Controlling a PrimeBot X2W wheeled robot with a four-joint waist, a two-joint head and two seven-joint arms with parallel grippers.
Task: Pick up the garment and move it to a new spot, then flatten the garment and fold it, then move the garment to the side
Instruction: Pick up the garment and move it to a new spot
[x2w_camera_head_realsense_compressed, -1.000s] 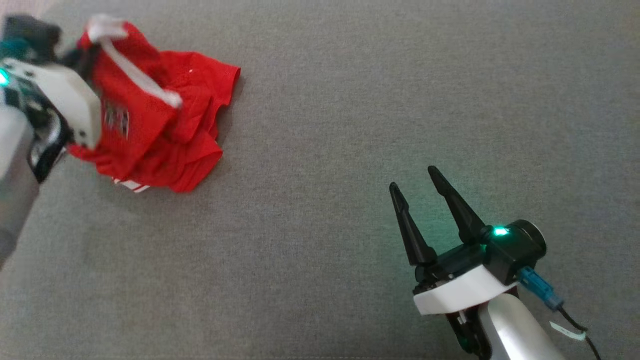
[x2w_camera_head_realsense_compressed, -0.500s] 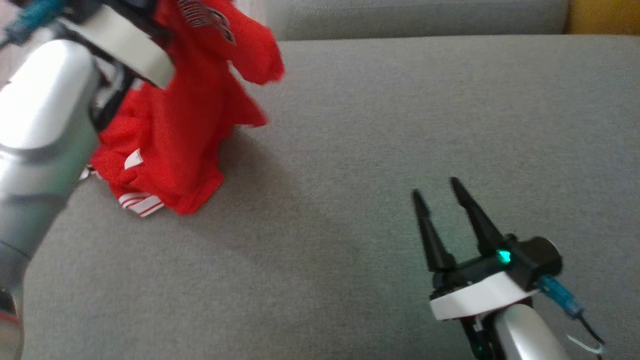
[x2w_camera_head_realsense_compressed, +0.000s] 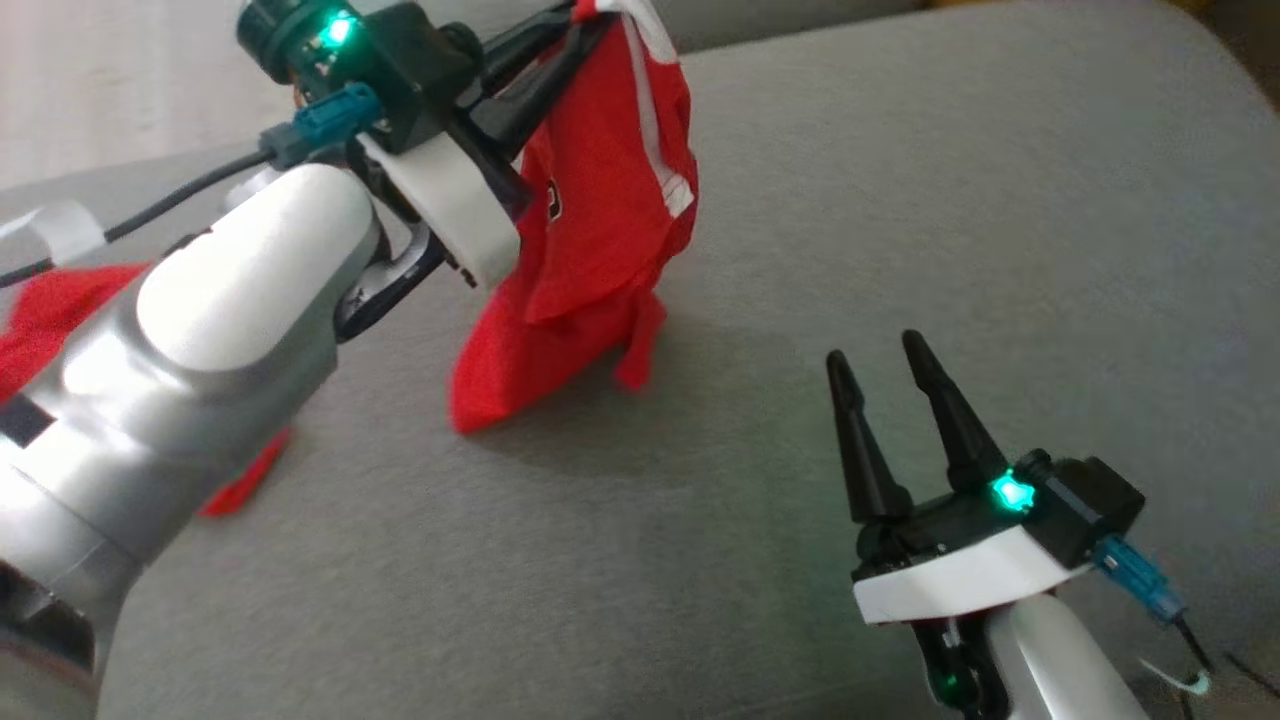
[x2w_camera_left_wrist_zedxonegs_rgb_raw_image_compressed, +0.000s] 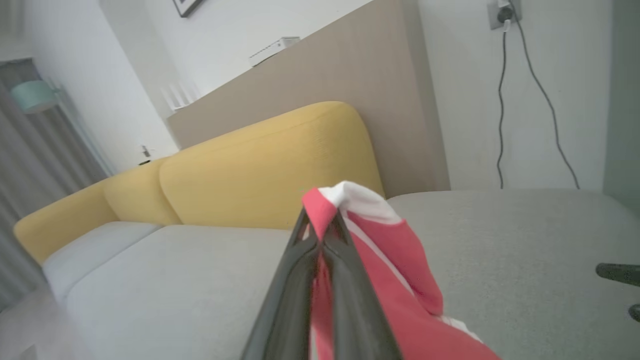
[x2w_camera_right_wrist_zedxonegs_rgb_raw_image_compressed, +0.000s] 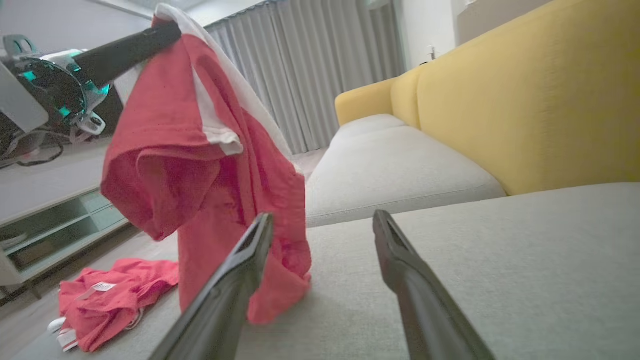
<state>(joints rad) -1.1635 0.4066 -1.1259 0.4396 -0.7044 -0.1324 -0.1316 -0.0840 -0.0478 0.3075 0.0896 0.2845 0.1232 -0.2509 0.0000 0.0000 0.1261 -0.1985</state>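
The garment (x2w_camera_head_realsense_compressed: 590, 230) is a red shirt with white trim. It hangs from my left gripper (x2w_camera_head_realsense_compressed: 590, 14), which is shut on its white-edged top fold, high over the grey sofa seat (x2w_camera_head_realsense_compressed: 950, 200). Its lower hem (x2w_camera_head_realsense_compressed: 500, 395) brushes the seat. In the left wrist view the gripper (x2w_camera_left_wrist_zedxonegs_rgb_raw_image_compressed: 320, 220) pinches red and white cloth (x2w_camera_left_wrist_zedxonegs_rgb_raw_image_compressed: 395, 250) between its closed fingers. More red cloth (x2w_camera_right_wrist_zedxonegs_rgb_raw_image_compressed: 110, 295) lies bunched near the seat's left edge; I cannot tell whether it joins the hanging piece (x2w_camera_right_wrist_zedxonegs_rgb_raw_image_compressed: 210, 165). My right gripper (x2w_camera_head_realsense_compressed: 873, 352) stands open and empty at the lower right, apart from the garment.
A yellow backrest (x2w_camera_right_wrist_zedxonegs_rgb_raw_image_compressed: 525, 100) runs along the far side of the grey seat. A low shelf unit (x2w_camera_right_wrist_zedxonegs_rgb_raw_image_compressed: 50, 220) and grey curtains (x2w_camera_right_wrist_zedxonegs_rgb_raw_image_compressed: 310, 70) stand beyond the sofa's end. A cable (x2w_camera_left_wrist_zedxonegs_rgb_raw_image_compressed: 500, 100) hangs from a wall socket.
The head camera has shifted. My left gripper has raised the garment off the seat and carried it to the right, so it now hangs. The right gripper has stayed open.
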